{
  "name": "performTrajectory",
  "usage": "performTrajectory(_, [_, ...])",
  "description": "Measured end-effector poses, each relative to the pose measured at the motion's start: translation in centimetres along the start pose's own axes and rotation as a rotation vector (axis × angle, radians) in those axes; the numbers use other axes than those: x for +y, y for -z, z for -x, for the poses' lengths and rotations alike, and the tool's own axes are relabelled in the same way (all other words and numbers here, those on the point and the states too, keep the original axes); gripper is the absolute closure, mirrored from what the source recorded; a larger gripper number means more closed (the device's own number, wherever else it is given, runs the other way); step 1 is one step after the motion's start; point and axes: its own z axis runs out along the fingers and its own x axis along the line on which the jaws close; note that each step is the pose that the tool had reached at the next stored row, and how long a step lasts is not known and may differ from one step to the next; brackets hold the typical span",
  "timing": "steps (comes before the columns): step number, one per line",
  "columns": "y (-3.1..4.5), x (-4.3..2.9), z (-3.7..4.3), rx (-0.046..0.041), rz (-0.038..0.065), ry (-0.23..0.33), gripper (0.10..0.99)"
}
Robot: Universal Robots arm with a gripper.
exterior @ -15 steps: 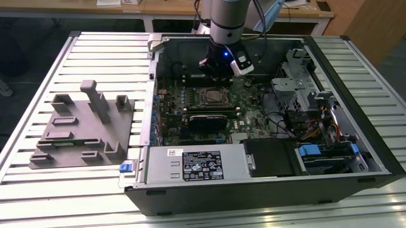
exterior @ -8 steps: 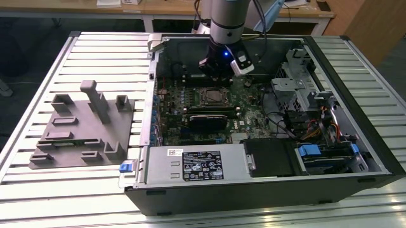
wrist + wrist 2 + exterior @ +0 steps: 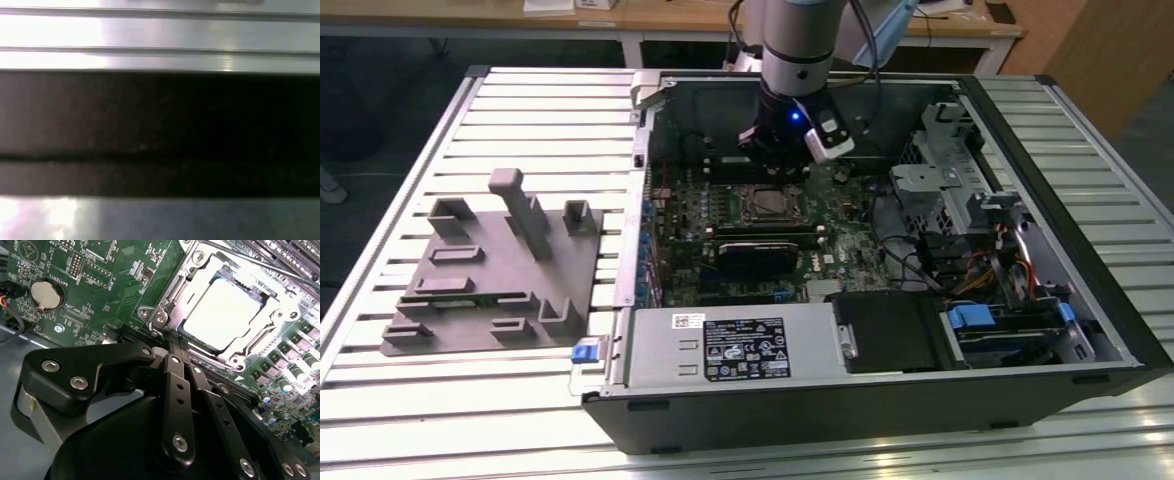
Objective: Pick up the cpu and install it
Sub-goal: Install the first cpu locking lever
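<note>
Arm works over an open computer case [image 3: 881,400], the cpu [image 3: 227,315] already lying in its motherboard socket [image 3: 200,270].

The gripper [image 3: 172,337] hangs just beside it, fingers together and empty; the retention frame appears unlatched.

- The cpu [image 3: 227,315], its silvery-white top glaring bright, lies flat in the metal socket frame [image 3: 172,295] at about two o'clock.
- The gripper [image 3: 172,337], black, rises from six o'clock; its fingers are pressed together, tips just beside the frame's near edge and apart from the chip.
- A round coin battery [image 3: 45,294] sits on the green motherboard [image 3: 115,290] at ten o'clock.
</note>
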Motion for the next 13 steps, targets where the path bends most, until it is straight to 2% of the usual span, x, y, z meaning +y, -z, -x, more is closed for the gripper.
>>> performTrajectory(5, [-0.14,0.11,-0.01,0.0002,-0.002,0.001,0.980])
performTrajectory(9, [0.94,0.20,0.02,-0.0001,-0.002,0.001,0.980])
performTrajectory(13, [1.00,0.05,0.04,-0.0001,-0.002,0.001,0.980])
